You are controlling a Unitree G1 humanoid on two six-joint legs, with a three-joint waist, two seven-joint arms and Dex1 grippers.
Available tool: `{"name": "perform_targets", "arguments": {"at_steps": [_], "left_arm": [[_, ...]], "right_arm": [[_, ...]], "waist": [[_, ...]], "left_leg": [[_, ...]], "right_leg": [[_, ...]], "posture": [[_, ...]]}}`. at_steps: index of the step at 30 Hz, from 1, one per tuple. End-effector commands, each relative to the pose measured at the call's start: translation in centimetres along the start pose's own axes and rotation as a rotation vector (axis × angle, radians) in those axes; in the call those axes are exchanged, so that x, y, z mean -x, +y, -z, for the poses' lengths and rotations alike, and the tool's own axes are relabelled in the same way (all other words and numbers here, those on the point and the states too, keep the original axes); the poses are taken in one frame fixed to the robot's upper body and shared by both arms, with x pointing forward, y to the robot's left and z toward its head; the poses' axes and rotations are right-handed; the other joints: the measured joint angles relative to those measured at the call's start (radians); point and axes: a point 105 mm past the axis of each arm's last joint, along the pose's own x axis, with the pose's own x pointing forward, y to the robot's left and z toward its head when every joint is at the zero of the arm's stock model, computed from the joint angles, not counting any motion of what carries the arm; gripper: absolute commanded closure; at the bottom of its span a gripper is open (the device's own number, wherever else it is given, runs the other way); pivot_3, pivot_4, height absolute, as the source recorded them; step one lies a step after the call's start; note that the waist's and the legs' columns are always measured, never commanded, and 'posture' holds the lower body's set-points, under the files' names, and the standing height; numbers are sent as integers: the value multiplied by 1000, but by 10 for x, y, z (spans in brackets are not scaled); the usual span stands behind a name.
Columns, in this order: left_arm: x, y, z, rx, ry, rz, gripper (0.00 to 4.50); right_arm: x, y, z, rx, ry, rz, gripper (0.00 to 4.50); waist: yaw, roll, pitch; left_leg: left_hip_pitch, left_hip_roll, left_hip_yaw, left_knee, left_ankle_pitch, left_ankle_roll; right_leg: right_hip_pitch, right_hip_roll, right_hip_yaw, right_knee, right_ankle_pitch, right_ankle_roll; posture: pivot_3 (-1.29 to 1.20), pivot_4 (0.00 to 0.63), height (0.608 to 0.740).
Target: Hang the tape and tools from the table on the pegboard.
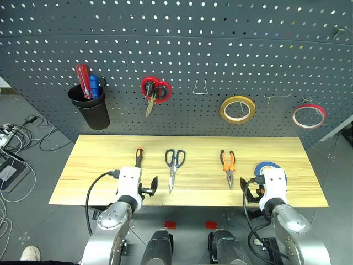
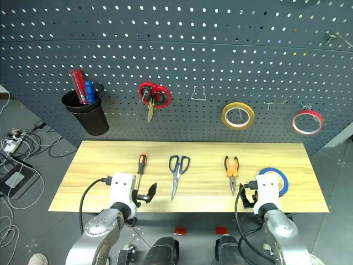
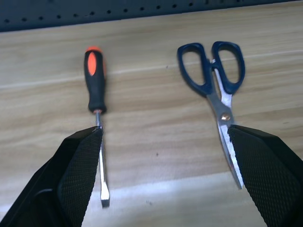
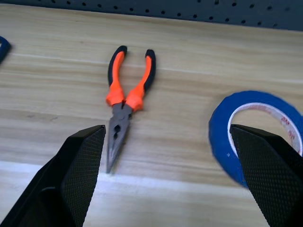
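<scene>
Down at the near edge of the long table of pale yellowish wood (image 1: 193, 144), both pincers hover just above the surface with their black fingers spread wide and nothing between them.

Ahead of the left pincer (image 3: 163, 177), the slim screwdriver with a black-and-orange handle (image 3: 96, 94) lies flat with its shaft running down beside that pincer's left finger (image 3: 71, 182), its tip pointing back toward the robot. The dark-blue-handled steel scissors (image 3: 215, 78) lie ahead of its right finger (image 3: 270, 175), loops away from the robot and closed blades pointing back, the blade tips passing just beside that finger in the wrist view. Neither tool is touched.

Ahead of the right pincer (image 4: 165, 177), the needle-nose pliers with orange-and-black handles (image 4: 125, 101) lie flat, handles toward the pegboard and nose pointing back near its left finger (image 4: 78, 179). The flat blue tape roll with a wide hole (image 4: 253, 135) lies on the wood ahead of its right finger (image 4: 272, 177), partly hidden behind that finger.

Beyond both pincers stands the wide dark grey pegboard of small holes (image 1: 220, 49). On it, from the left pincer's side across to the right's, hang a black cup (image 1: 90, 109) holding red and blue screwdrivers (image 1: 86, 83), red-handled scissors (image 1: 154, 91), a bare wire hook (image 1: 200, 88), a yellow tape roll (image 1: 237, 109) and a red-and-white tape roll (image 1: 309, 116).
</scene>
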Motion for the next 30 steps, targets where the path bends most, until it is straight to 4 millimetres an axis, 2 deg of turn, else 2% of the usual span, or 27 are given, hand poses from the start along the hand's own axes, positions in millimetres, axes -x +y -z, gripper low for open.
{"name": "perform_targets", "arguments": {"at_steps": [1,5,10,11,14,16,20,26,30], "left_arm": [[-8,2,-18,-71,-61,70,47],[-19,-8,-30,-132,-98,169,47],[-45,-71,-65,-281,-190,541,47],[-47,-83,-70,-299,-204,609,47],[-50,-103,-79,-335,-231,726,47],[-54,-127,-89,-421,-276,824,47],[-55,-161,-96,-518,-320,989,47],[-58,-187,-105,-592,-379,1105,47],[-65,-196,-109,-638,-386,1146,47]], "right_arm": [[-1,-12,-3,-2,-1,18,0],[-3,-19,0,-2,22,25,0],[-19,-26,-8,2,17,2,0],[-22,-27,-9,4,17,-4,0],[-27,-29,-12,8,21,-22,0],[-32,-34,-14,9,29,-26,0],[-38,-41,-20,8,35,-21,0],[-47,-47,-29,-7,20,-8,0],[-51,-46,-27,-22,27,-14,0]], "waist": [[0,0,9],[-2,2,24],[-3,2,55],[-5,2,59],[-20,2,70],[-26,2,84],[-30,2,109],[-43,1,128],[-44,-1,141]], "left_leg": [[0,0,0,0,0,0],[-1,0,0,0,0,0],[-1,-1,0,2,0,0],[-2,-1,0,3,0,0],[-4,0,1,2,0,0],[-5,0,1,2,0,0],[-13,0,2,11,0,0],[-15,0,1,16,0,0],[-17,-1,2,16,0,0]], "right_leg": [[0,0,0,0,0,0],[-1,0,0,1,0,0],[-1,0,-1,2,1,-1],[-2,0,0,3,1,-1],[-2,0,0,1,1,-1],[-3,1,0,0,1,-1],[-9,1,-1,7,1,-1],[-12,1,0,14,1,-1],[-13,1,-1,14,1,-1]], "posture": [[84,283,740],[78,298,740],[56,336,740],[50,344,740],[38,361,740],[28,373,740],[8,394,740],[-3,412,740],[-1,425,740]]}}
